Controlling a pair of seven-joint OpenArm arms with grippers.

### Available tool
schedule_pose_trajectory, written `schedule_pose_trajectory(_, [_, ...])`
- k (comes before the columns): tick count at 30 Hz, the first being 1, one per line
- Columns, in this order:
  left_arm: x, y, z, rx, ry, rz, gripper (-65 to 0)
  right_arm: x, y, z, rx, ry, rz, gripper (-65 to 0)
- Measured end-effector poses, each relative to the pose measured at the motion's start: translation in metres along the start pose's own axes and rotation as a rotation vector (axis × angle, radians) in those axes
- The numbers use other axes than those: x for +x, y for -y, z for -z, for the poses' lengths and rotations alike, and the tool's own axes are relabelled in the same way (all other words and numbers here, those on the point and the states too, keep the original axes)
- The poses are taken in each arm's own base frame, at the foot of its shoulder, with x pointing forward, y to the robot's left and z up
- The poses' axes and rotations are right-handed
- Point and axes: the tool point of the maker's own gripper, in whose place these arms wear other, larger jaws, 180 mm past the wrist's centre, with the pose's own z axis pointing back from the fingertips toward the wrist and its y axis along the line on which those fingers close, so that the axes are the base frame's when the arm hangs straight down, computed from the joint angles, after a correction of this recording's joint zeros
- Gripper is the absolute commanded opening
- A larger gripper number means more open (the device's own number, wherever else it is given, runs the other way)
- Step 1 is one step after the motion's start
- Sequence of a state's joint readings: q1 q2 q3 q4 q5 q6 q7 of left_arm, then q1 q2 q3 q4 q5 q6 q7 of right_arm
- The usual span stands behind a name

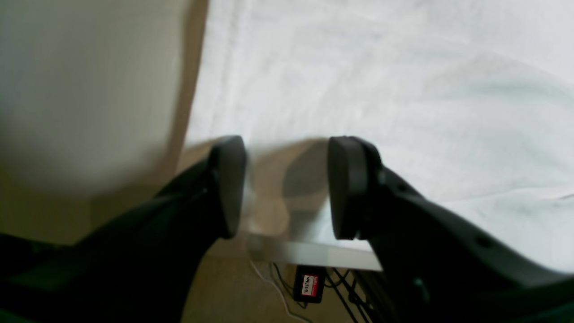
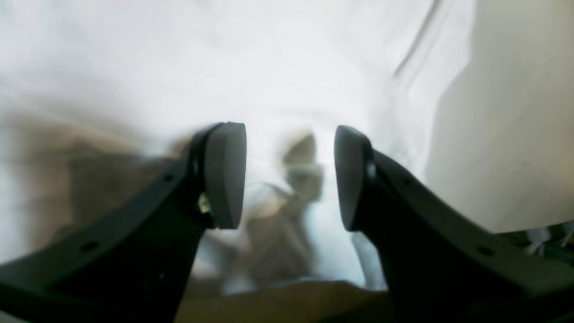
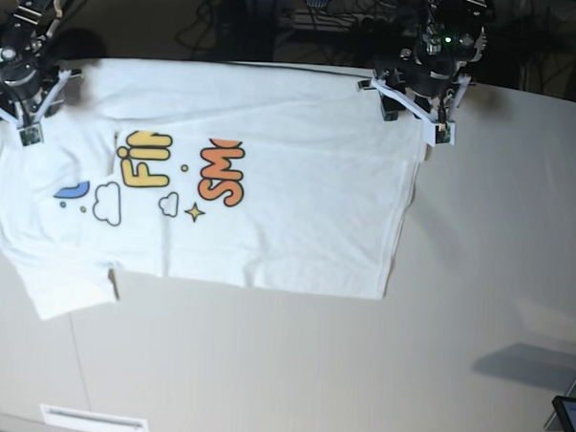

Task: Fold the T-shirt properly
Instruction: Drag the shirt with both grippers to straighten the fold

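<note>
Both grippers poised at the shirt's far edge, long axis running side to side

Left wrist view: left gripper (image 1: 287, 188) jaws apart, gripping nothing, over the hem corner of the large white cotton T-shirt (image 1: 381, 98); a red-and-black tag (image 1: 309, 287) below is unreadable.
Right wrist view: right gripper (image 2: 290, 177) released over blurred cloth.
Base view: shirt flat on the beige table (image 3: 291, 369); print reads "FI" and "SM".

Left gripper (image 1: 287, 188) and right gripper (image 2: 290, 177) both have parted jaws.
</note>
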State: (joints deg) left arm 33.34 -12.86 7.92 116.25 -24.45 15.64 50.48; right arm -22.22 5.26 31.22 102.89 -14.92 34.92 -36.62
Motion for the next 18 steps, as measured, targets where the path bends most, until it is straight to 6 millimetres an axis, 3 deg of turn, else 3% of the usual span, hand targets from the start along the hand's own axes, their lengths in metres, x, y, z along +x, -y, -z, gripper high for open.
schedule_pose_trajectory(9, [0.001, 0.001, 0.000, -0.001, 0.000, -0.001, -36.3, 0.020, 0.002, 0.022, 0.033, 0.049, -0.006, -34.2])
schedule_pose_trajectory(18, [0.001, 0.001, 0.000, -0.004, 0.000, -0.003, -36.3, 0.024, 0.002, 0.023, 0.031, 0.055, -0.008, -34.2])
